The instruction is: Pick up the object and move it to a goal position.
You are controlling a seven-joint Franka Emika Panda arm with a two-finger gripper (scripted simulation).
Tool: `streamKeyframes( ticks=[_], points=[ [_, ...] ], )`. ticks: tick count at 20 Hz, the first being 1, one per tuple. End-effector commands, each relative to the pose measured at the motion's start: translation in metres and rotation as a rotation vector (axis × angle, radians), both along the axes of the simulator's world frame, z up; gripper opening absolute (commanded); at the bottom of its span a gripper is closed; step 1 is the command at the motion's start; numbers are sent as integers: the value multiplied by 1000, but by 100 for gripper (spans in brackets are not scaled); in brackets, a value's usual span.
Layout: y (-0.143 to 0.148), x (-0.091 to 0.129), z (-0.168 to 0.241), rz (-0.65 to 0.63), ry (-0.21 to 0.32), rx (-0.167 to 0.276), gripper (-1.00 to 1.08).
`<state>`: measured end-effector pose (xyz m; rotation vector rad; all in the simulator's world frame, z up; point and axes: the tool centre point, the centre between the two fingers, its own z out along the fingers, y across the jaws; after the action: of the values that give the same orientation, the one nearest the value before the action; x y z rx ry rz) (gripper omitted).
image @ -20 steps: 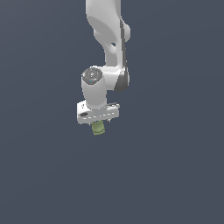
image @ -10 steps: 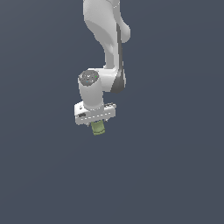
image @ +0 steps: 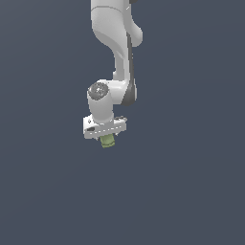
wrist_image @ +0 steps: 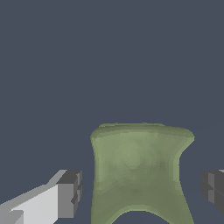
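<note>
Object position: the olive-green object (image: pixel 107 141) rests on the ground directly under the white gripper (image: pixel 106 136), projecting below the hand's crossbar in the exterior view. Only the uniform dark ground surrounds it.
Object relative to jaws: in the wrist view the object (wrist_image: pixel 139 173) sits between the two dark finger pads (wrist_image: pixel 69 194). One pad lies to one side of it and the other pad shows at the opposite edge of the picture.
Jaw state: a narrow dark gap shows between each visible pad and the object's flank in the wrist view, so contact cannot be confirmed there. The object rests on the ground under the hand, and the jaws are open around it.
Arm: the Franka arm (image: pixel 115 43) descends from the top of the exterior view, with the wrist bent toward the exterior view's left.
Change from earlier frames: the gripper sits marginally lower than one second ago. The object keeps the same place on the ground.
Object appearance: matte olive green, narrower than the gripper body. It looks blocky in the exterior view. Up close it has a flat, wide top edge with pointed corners, concave flanks and an arched cut-out at its lower end.
</note>
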<state>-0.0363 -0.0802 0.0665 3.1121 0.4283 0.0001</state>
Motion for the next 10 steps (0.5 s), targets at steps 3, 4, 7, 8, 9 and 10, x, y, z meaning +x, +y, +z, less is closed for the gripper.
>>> streamKeyframes(
  ticks=[3, 4, 7, 8, 9, 10],
  points=[
    [0, -1, -20, 2, 0, 0, 100],
    [0, -1, -22, 2, 0, 0, 100],
    [0, 0, -26, 2, 0, 0, 100],
    [0, 0, -26, 2, 0, 0, 100],
    [0, 0, -26, 2, 0, 0, -100],
    [0, 0, -26, 2, 0, 0, -100]
  ],
)
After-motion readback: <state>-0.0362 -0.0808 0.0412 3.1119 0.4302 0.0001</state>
